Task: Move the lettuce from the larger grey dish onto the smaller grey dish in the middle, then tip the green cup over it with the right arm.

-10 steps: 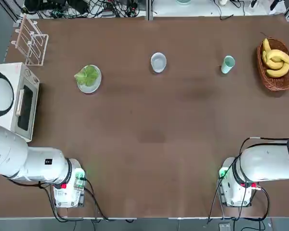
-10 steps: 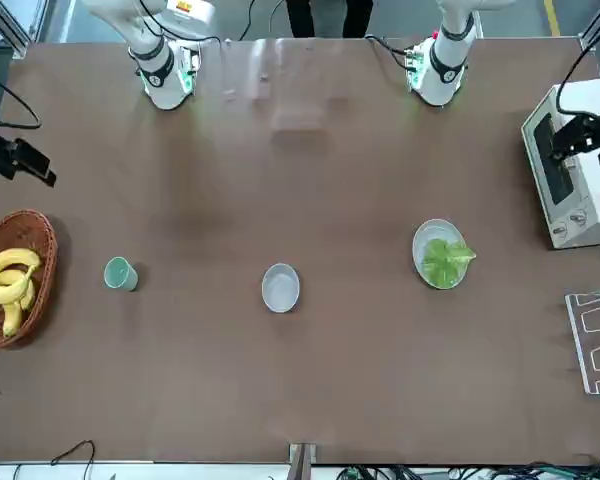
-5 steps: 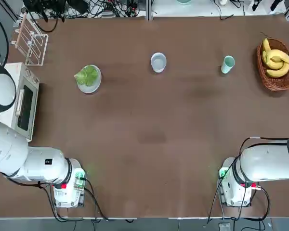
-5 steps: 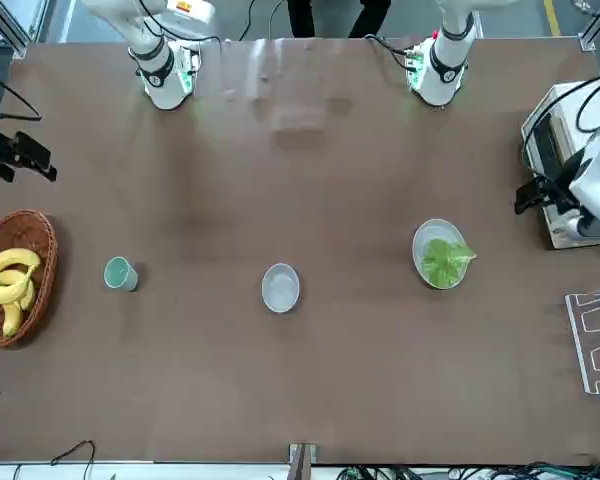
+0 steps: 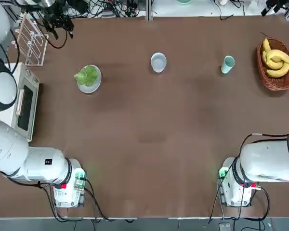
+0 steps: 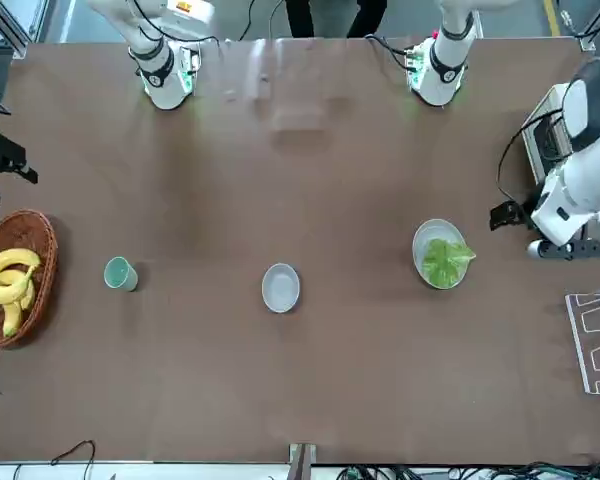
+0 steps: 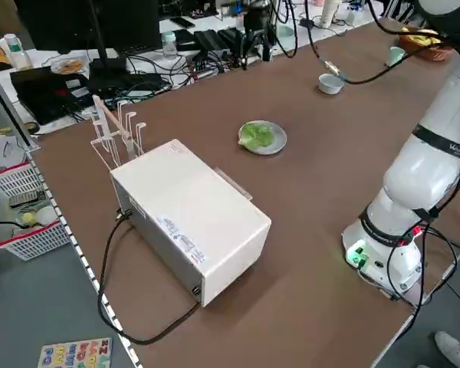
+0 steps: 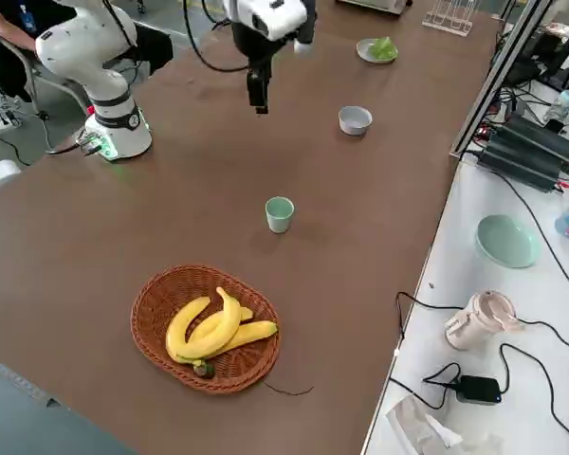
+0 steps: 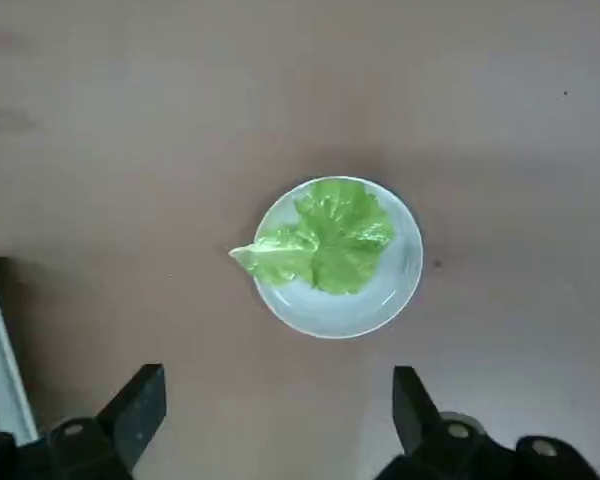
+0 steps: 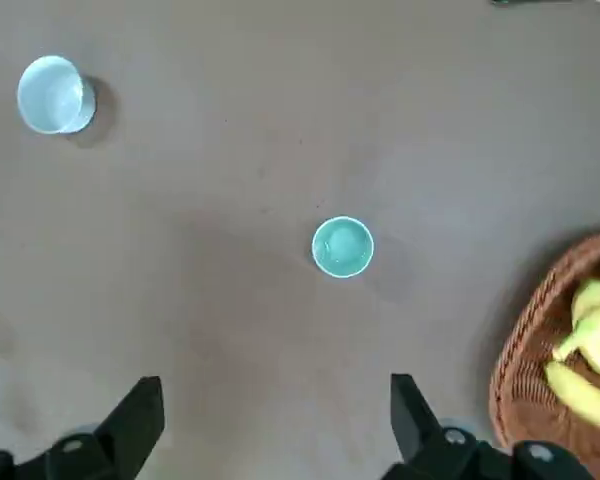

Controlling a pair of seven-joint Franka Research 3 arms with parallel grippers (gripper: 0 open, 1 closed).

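Two Franka arms poised high over table, both grippers wide open & empty.

Lettuce point(image 5: 88, 75) lies on larger grey dish point(image 5: 92, 87) at robot's left side of table; smaller grey dish point(image 5: 158, 62), a bowl, sits mid-table w/ nothing in it; green cup point(image 5: 227, 64) stands upright to robot's right, near wicker basket point(image 5: 274, 83) of bananas point(image 5: 275, 61). Left gripper point(image 9: 280, 425) hangs well above lettuce, fingers spread, nothing between them. Right gripper point(image 10: 270, 425) hangs well above green cup, fingers likewise spread, holding nothing. White microwave point(image 5: 19, 101) & wire rack point(image 5: 31, 41) at table's left edge.
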